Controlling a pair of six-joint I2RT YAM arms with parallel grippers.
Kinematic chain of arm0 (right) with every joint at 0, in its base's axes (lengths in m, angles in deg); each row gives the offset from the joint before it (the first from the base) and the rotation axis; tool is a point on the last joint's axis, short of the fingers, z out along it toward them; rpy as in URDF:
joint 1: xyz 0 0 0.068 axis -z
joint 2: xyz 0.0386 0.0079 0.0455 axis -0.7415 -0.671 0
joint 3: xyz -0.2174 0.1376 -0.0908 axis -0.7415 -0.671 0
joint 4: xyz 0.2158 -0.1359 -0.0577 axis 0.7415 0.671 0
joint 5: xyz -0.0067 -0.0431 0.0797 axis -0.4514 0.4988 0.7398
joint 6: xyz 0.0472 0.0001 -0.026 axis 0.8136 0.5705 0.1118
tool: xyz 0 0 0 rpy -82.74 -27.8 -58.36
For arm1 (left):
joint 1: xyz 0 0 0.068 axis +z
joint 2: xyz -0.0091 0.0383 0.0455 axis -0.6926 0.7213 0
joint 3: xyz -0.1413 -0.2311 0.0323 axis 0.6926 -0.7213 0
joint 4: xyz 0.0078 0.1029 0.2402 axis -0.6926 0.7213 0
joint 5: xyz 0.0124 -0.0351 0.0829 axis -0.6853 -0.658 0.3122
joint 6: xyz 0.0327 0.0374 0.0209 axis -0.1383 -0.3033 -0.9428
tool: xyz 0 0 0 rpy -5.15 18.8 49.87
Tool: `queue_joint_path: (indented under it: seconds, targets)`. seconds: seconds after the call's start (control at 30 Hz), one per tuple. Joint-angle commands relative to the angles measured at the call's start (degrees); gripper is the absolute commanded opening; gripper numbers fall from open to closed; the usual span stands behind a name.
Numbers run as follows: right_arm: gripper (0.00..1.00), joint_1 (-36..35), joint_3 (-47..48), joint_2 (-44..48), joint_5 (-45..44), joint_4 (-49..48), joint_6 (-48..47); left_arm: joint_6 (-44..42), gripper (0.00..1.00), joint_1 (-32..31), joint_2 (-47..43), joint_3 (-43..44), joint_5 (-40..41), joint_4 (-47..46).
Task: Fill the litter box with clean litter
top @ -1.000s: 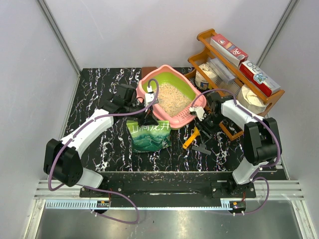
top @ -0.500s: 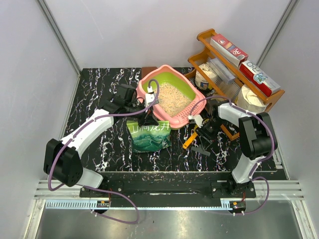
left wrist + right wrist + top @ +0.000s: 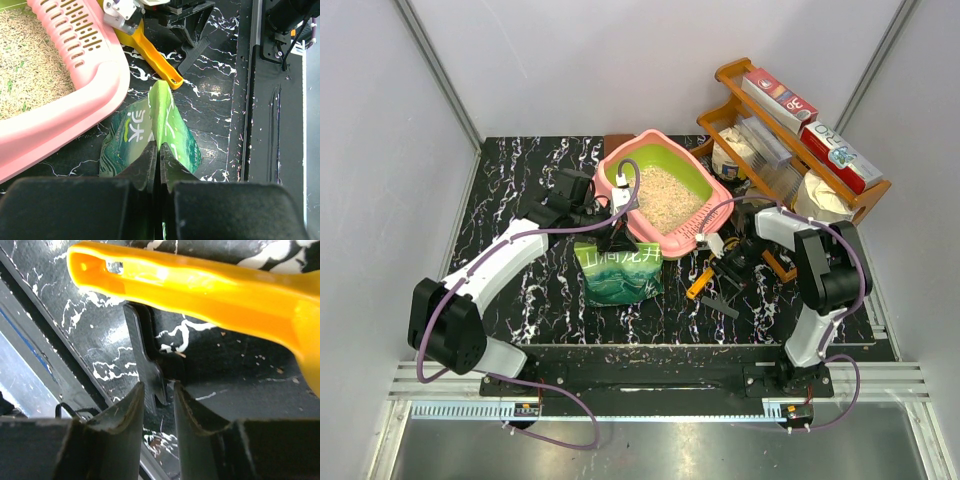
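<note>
The litter box (image 3: 650,138) sits at the upper middle of the tabletop (image 3: 515,170). It already holds a layer of clean litter (image 3: 665,195) that covers most of the floor, though the green inner walls are bare above it. The filling step looks finished rather than underway.

The left end effector (image 3: 159,150) is clamped on the pinched top fold of the green bag (image 3: 618,275). The bag stands just below the box's near rim, touching it or nearly so.

The right end effector (image 3: 157,387) is low over the tabletop at centre right. Its fingers stand close together with only a narrow slot between them. A flat black piece (image 3: 145,350) runs into that slot, and I cannot tell whether it is pinched or merely lies beneath. The yellow-orange scoop (image 3: 700,283) lies just beyond the fingertips and is not held.

Adding more litter would likely call for one of two moves. The left arm could lift the bag and tip its mouth over the box. Alternatively, the right arm could shift onto the scoop's handle and close there.

Count: one litter box, one bag, one scoop, one black piece, one wooden rack (image 3: 732,72) at the upper right, and two arms.
</note>
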Motion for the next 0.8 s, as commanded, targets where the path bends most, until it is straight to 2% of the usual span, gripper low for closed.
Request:
queue_joint_path:
  seconds: [0.0, 0.1, 0.13, 0.17, 0.2, 0.33, 0.47, 0.57, 0.63, 0.77]
  targets:
    - [0.34, 0.2, 0.9, -2.6, 1.8, 1.1, -1.1, -0.6, 0.00, -0.1, 0.4, 1.9, -0.4, 0.2]
    - [0.26, 0.2, 1.0, -3.0, 3.0, 1.6, -1.4, -0.6, 0.00, -0.1, 0.4, 1.9, -0.2, 0.2]
    - [0.19, 0.2, 0.9, -2.8, 3.7, 1.7, -1.5, -0.7, 0.00, -0.1, 0.4, 1.9, -0.2, 0.3]
    - [0.07, 0.2, 0.8, -2.4, 3.8, 1.7, -1.7, -0.7, 0.00, -0.1, 0.4, 1.8, -0.1, 0.2]
    - [0.01, 0.2, 0.6, -1.9, 4.0, 1.8, -1.8, -0.7, 0.00, -0.1, 0.4, 1.7, -0.1, 0.2]
    - [0.00, 0.2, 0.6, 4.6, 5.7, 5.7, -4.6, -0.6, 0.00, -0.2, 0.2, 1.6, -0.1, 0.3]
    - [0.00, 0.2, 5.6, 16.0, 8.1, 16.2, -17.6, -0.5, 0.00, -0.2, 0.2, 1.8, -0.3, 0.4]
    - [0.00, -0.2, 11.1, 21.1, 9.3, 21.3, -22.0, -0.4, 0.00, -0.2, 0.4, 1.9, -0.2, 0.3]
    - [0.00, -1.6, 13.3, 22.7, 10.3, 19.8, -21.7, -0.3, 0.00, -0.2, 0.6, 1.9, -0.2, -0.3]
    - [0.00, -7.0, 17.0, 23.5, 9.4, 8.0, -10.8, 0.3, 0.00, -0.2, 0.8, 2.0, 0.1, -0.5]
